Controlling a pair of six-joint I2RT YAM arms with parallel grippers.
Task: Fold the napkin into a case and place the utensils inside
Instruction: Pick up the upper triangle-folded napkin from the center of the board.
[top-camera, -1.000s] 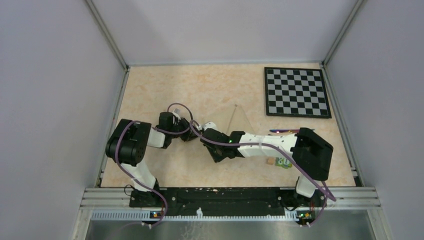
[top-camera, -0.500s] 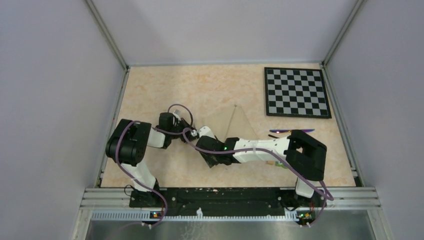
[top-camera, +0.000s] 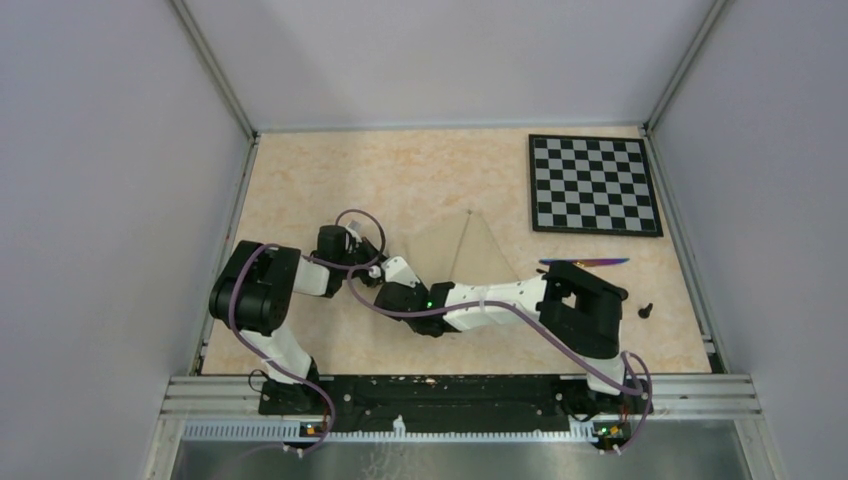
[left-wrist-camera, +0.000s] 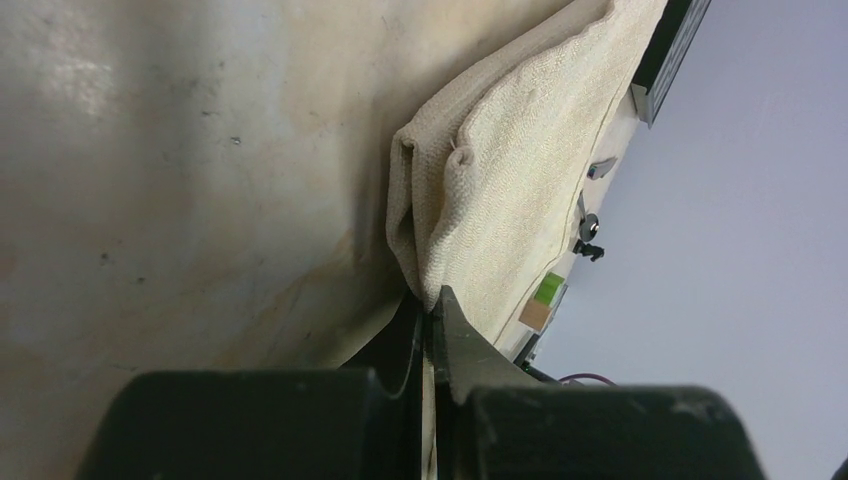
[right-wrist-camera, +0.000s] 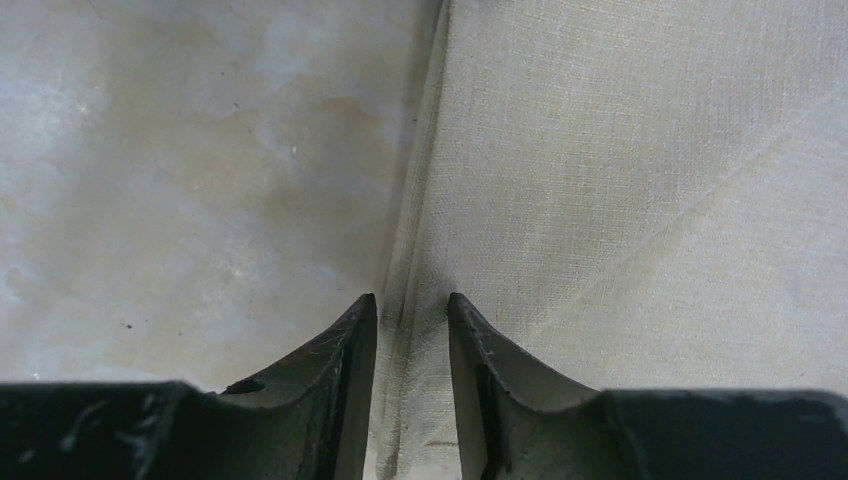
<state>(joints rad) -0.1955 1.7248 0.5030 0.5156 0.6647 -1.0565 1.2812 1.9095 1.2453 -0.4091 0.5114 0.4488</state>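
The beige napkin (top-camera: 480, 250) lies mid-table, folded into a triangle. My left gripper (top-camera: 372, 260) is at its left corner. In the left wrist view that gripper (left-wrist-camera: 428, 302) is shut on a bunched fold of the napkin (left-wrist-camera: 510, 150). My right gripper (top-camera: 388, 274) reaches across from the right to the napkin's edge, nearer the front than that corner. In its wrist view the right gripper (right-wrist-camera: 411, 300) is open, with one finger on each side of the hemmed edge of the napkin (right-wrist-camera: 620, 170). The thin dark utensils (top-camera: 585, 262), one with a purple-blue tint, lie to the right of the napkin.
A black-and-white chessboard (top-camera: 595, 185) sits at the far right. A tiny black knob (top-camera: 645, 310) lies near the right edge. A small green block (left-wrist-camera: 548, 289) shows beyond the napkin in the left wrist view. Grey walls enclose the table.
The right arm has swung left along the napkin and its gripper has opened. The left gripper has closed on the napkin's corner. The black knob has come into view.
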